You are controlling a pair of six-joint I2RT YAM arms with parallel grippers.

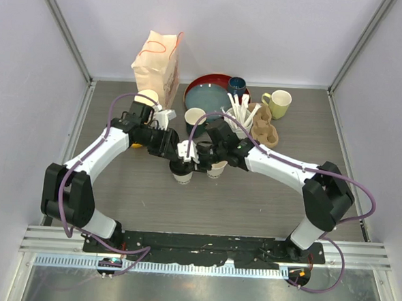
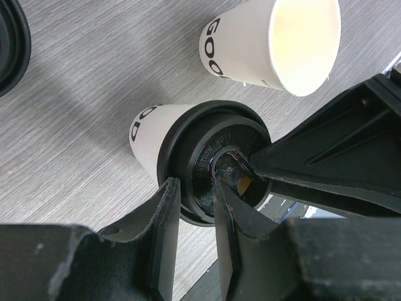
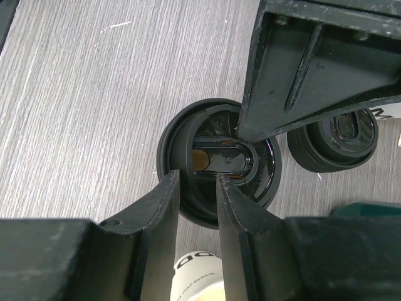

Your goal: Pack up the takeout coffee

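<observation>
A cream-white paper cup (image 2: pixel 145 132) stands mid-table with a black sip lid (image 2: pixel 213 157) on it; the cup also shows in the top view (image 1: pixel 182 176). My left gripper (image 2: pixel 194 188) is part open at the lid's near rim, one finger outside and one in the recess. My right gripper (image 3: pixel 197 182) pinches the same lid (image 3: pixel 219 160) from the other side. A second cup (image 2: pixel 276 44) stands open, without a lid, right beside it (image 1: pixel 217 169). A loose black lid (image 3: pixel 332 138) lies on the table close by.
A paper bag (image 1: pixel 156 66) stands at the back left. A red plate (image 1: pixel 211 96), a dark teal mug (image 1: pixel 236 86), a yellow-green mug (image 1: pixel 279 103), a cup of white utensils (image 1: pixel 238 115) and a brown cardboard carrier (image 1: pixel 264 127) crowd the back.
</observation>
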